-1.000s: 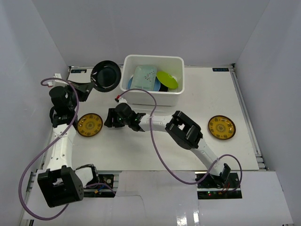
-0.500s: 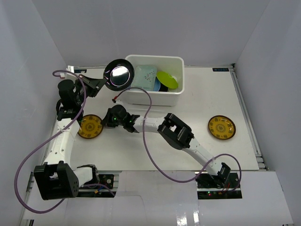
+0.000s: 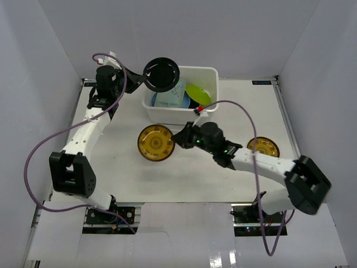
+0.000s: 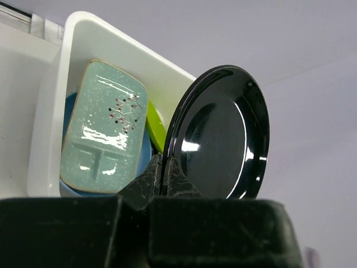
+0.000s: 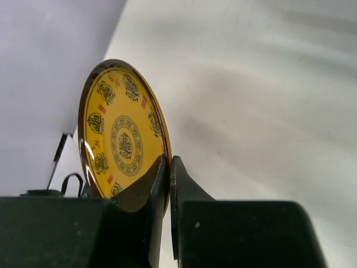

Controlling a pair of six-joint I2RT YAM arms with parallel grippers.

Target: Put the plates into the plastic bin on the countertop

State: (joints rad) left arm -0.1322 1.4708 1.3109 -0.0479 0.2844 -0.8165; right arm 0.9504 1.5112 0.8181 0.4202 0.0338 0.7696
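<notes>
Left gripper [image 4: 165, 169], clenched on black plate [image 3: 161, 74], swung over far-left corner of bin [image 3: 167, 116]; right gripper [image 5: 169, 167], grasping yellow plate [image 3: 155, 143], lifted it toward center. Drop-offs likely next.

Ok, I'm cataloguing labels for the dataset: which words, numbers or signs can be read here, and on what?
Nothing reads clearly.
yellow plate held by the right gripper: dark medallions and red marks, too stylised to read.
blue sticker on the far edge of the countertop: too small.
speckled rectangular plate: tree drawing, no words.
black plate in the left gripper: blank.
</notes>
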